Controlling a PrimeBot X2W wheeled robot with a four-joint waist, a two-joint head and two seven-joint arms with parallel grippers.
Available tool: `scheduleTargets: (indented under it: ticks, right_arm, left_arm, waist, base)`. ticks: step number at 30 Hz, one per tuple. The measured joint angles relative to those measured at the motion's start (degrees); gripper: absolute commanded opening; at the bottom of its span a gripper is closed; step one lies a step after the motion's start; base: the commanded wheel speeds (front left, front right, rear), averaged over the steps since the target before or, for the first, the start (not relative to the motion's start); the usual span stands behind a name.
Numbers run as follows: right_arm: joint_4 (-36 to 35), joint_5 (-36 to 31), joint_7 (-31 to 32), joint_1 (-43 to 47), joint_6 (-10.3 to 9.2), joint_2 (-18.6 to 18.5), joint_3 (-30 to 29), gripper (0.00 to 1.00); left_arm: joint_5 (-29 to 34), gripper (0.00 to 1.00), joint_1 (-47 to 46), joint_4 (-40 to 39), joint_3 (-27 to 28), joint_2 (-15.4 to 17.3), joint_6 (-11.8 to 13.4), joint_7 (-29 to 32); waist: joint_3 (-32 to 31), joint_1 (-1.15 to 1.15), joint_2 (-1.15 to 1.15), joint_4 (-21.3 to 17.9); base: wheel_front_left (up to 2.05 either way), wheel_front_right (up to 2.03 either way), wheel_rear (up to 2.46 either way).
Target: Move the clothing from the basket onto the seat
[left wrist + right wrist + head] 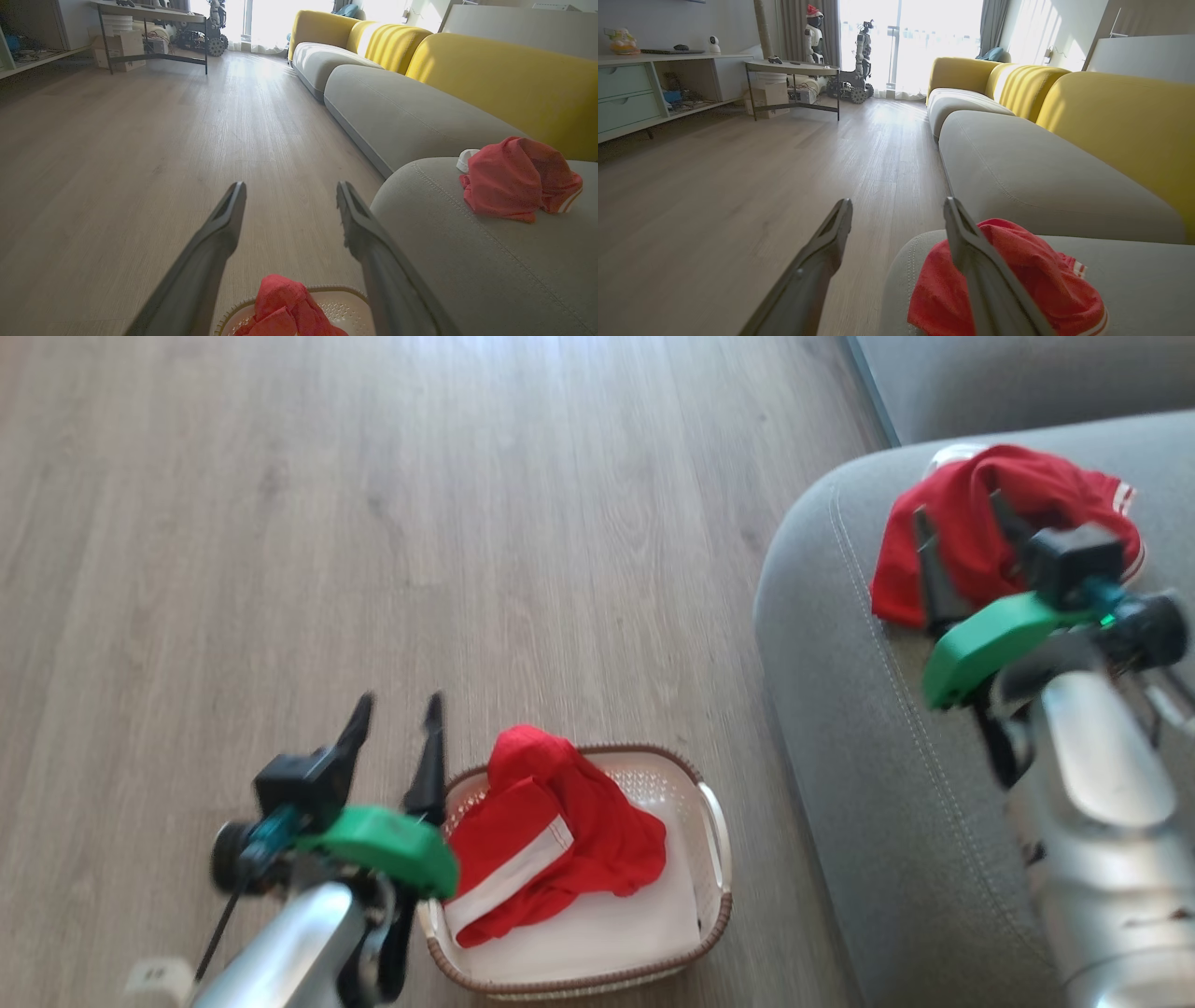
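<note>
1 garment (pixel 1055 476) lies on the seat (pixel 840 709) beneath the right gripper (pixel 959 504).

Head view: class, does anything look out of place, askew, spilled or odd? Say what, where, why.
Nothing is spilled or damaged. The red garment bulges above the rim of the basket, and the other garment lies crumpled, not flat, on the seat.

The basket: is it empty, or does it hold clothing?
Not empty: a red garment with white trim lies inside the basket; a second garment lies on the seat.
</note>
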Motion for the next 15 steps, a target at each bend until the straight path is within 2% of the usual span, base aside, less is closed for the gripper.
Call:
scheduleTargets:
  ticks: [9, 15]
  right_arm:
    - [-9.57, 0.82, 0.01, 10.95, 0.00, 3.70, 1.35, 1.00]
    - [-18.48, 1.77, 0.00, 20.96, 0.00, 4.21, 0.68, 1.00]
  left_arm:
    - [2.64, 1.00, 10.23, -4.92, 6.87, 2.76, 2.24, 0.00]
    - [5.32, 1.00, 16.62, -10.70, 11.36, 4.28, 4.12, 0.00]
  waist:
    - [-2.41, 0.00, 0.00, 1.94]
    - [-3.59, 0.00, 0.00, 3.18]
  base:
    - [0.00, 0.00, 0.00]
    - [0.00, 0.00, 0.00]
